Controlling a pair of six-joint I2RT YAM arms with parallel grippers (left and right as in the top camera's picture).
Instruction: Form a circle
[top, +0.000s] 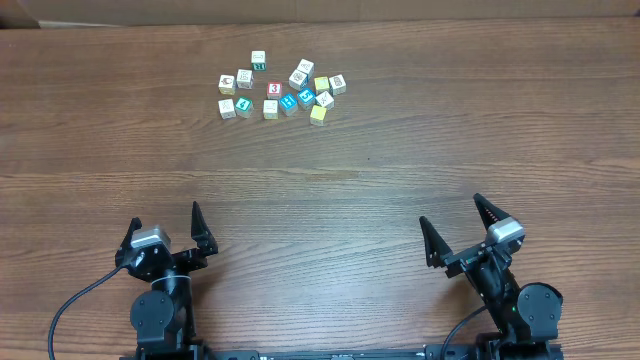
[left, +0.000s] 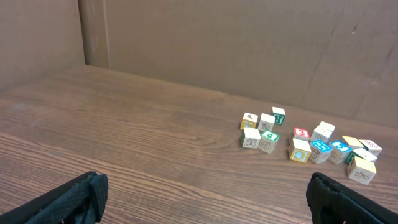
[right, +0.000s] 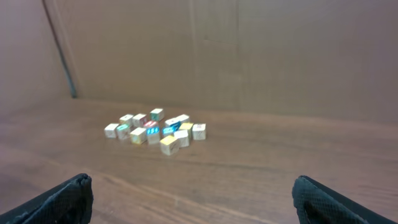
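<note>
- The left end effector (top: 165, 215) stands at the near edge of the tabletop (top: 400, 150), fingers wide apart and empty. Its own wrist view cuts off all but two dark fingertips.
- The leftmost cubes (top: 245, 79) lie loosely apart, their markings too small to read.
- A red cube (top: 274, 90) shows a white "3".
- A tight clump (top: 321, 84) sits at the right end of the scatter, far centre: white, teal and yellow cubes packed together, their faces illegible and blurred in the right wrist view.
- The right end effector (top: 449, 208) gapes wide, holding nothing.
</note>
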